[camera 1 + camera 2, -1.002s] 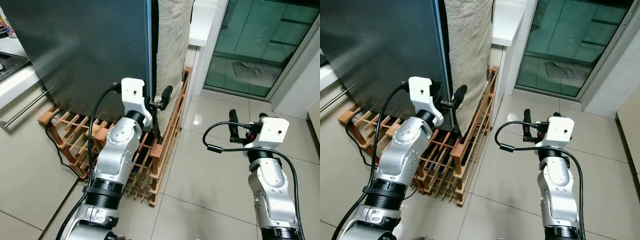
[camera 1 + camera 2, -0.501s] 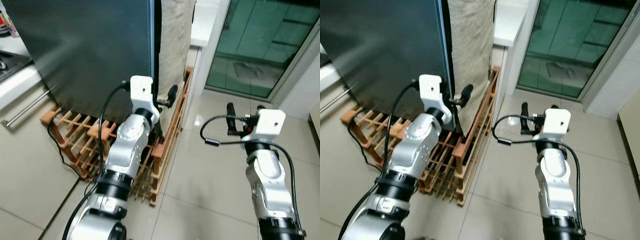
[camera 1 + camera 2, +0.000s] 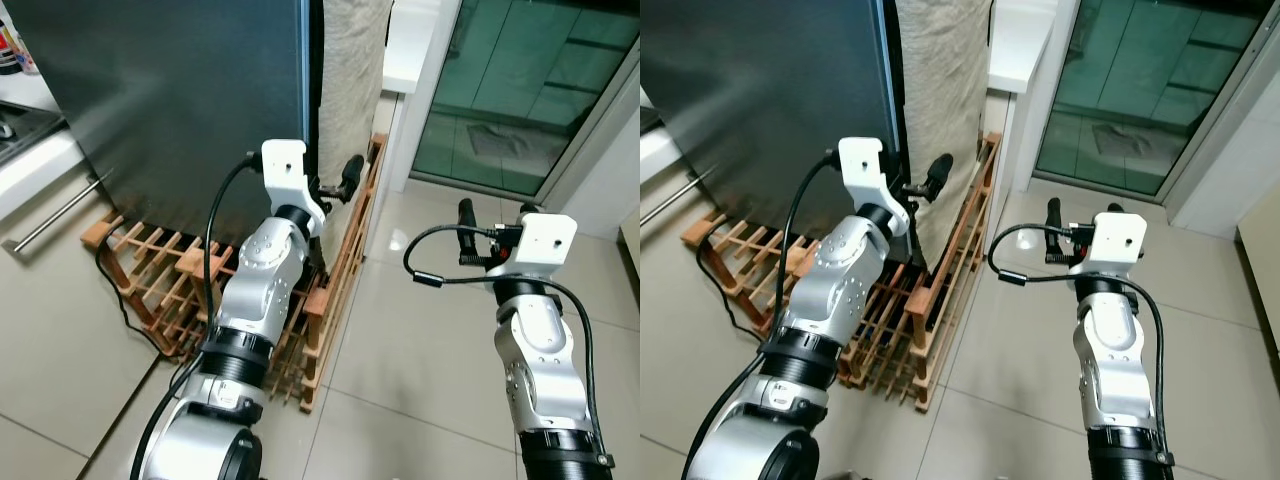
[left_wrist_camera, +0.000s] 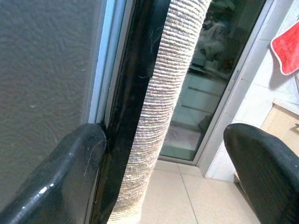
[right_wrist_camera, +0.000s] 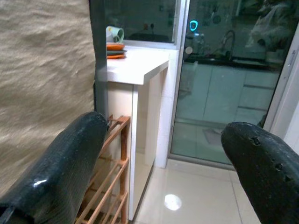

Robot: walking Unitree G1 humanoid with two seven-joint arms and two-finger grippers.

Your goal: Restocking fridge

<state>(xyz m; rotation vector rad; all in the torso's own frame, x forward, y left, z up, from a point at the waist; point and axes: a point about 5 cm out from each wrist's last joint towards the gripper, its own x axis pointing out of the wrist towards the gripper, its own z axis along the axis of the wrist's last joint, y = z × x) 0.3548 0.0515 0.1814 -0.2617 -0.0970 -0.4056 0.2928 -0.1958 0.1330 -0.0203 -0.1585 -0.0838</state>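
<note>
**Left gripper at the fridge door's edge, both sets of jaws released**

The left gripper (image 3: 328, 183) is raised to the right-hand edge of the tall dark grey fridge door (image 3: 170, 90), its jaws spread wide: one black finger (image 4: 60, 172) lies against the door's edge at the black seam, the other stands clear on the far side, with nothing held between them. Just beyond that seam hangs a beige ribbed woven cloth (image 3: 940, 90) draped down the side of the fridge.

The right gripper (image 3: 492, 222) hovers over open floor, well apart from the fridge, jaws likewise released and empty, a black cable looping from its wrist.

Under and before the fridge lies a low wooden slatted rack (image 3: 150, 270), reaching to the cloth's foot. The floor is of large pale glossy tiles (image 3: 420, 360). To the right of the cloth stands a white counter (image 5: 135, 63) bearing a green cup on orange plates (image 5: 114, 44). Further right is a sliding glass door (image 3: 520, 90) with a green-tinted pane. At far left a white counter edge (image 3: 30, 170) with a metal bar handle (image 3: 55, 212) juts in.
</note>
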